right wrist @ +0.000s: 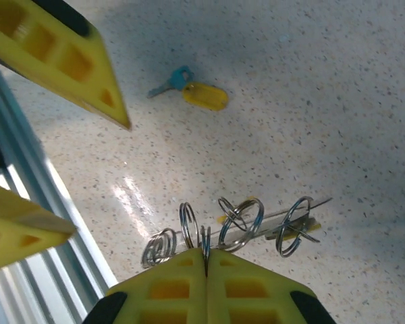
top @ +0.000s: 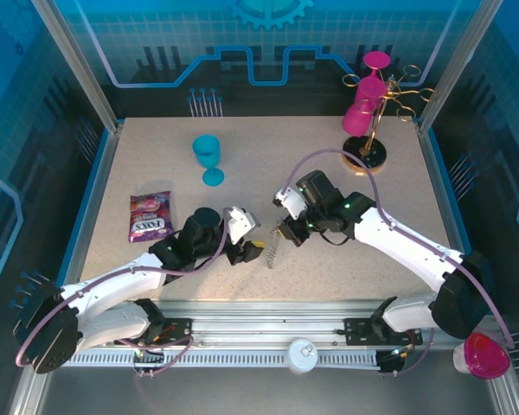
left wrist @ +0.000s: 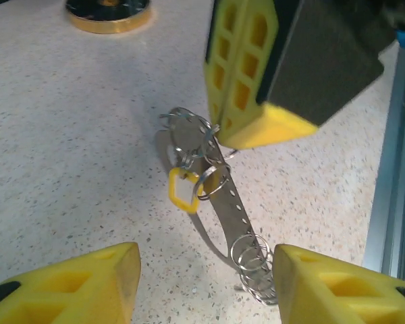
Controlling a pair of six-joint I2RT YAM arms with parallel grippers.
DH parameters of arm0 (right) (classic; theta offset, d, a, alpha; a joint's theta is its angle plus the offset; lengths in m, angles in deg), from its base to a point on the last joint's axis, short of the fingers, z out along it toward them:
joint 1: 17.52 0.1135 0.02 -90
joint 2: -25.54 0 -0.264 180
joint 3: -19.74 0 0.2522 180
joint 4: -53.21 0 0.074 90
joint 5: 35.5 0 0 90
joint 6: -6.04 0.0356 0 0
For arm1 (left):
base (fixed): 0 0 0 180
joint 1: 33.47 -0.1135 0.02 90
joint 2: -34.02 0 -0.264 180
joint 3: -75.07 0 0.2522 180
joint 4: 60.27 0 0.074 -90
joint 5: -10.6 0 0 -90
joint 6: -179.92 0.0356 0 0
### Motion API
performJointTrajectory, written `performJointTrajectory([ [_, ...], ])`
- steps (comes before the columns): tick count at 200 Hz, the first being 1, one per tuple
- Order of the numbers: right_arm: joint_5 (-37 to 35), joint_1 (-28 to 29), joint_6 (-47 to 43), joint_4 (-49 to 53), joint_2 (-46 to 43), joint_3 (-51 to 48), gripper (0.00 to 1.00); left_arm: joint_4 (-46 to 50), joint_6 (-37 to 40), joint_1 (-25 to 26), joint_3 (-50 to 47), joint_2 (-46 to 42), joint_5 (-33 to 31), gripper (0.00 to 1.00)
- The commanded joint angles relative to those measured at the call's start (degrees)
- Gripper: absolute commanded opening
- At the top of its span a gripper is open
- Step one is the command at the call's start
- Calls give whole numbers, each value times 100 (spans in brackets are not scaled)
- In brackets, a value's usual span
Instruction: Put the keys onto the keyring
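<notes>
From above, the right gripper [top: 287, 232] holds the keyring [top: 272, 252] dangling near the middle of the tabletop [top: 156, 164], with the left gripper [top: 253, 249] just beside it; the left wrist view shows the left fingers spread with nothing between them, and a yellow loop [left wrist: 182, 192] hanging among the wire rings; the right wrist view shows the right fingers pressed together on the keyring's strip, and a loose key [right wrist: 204, 96] lying flat, apart from it; best, I judge, to hold that pinch steady while the left takes the key by its head, leaving its hole free.
</notes>
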Motion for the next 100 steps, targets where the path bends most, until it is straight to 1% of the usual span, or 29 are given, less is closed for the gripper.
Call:
performJointTrajectory([
  [1,375,-39,-225,-81,-216,-1,0,-518,444,-45,130,4,304,57],
  [23,401,-31,-321,-57,-316,-9,0,-798,617,-47,2,-104,460,61],
  [37,460,-11,-328,-63,-381,-2,0,-750,733,-49,15,-75,629,65],
  [55,463,24,-336,-57,-421,45,0,-697,851,-44,29,-8,916,68],
  [75,411,73,-339,-21,-430,89,0,-787,897,-48,19,65,1146,68],
  [100,347,131,-294,-22,-431,123,0,-810,974,-45,32,146,1351,65],
])
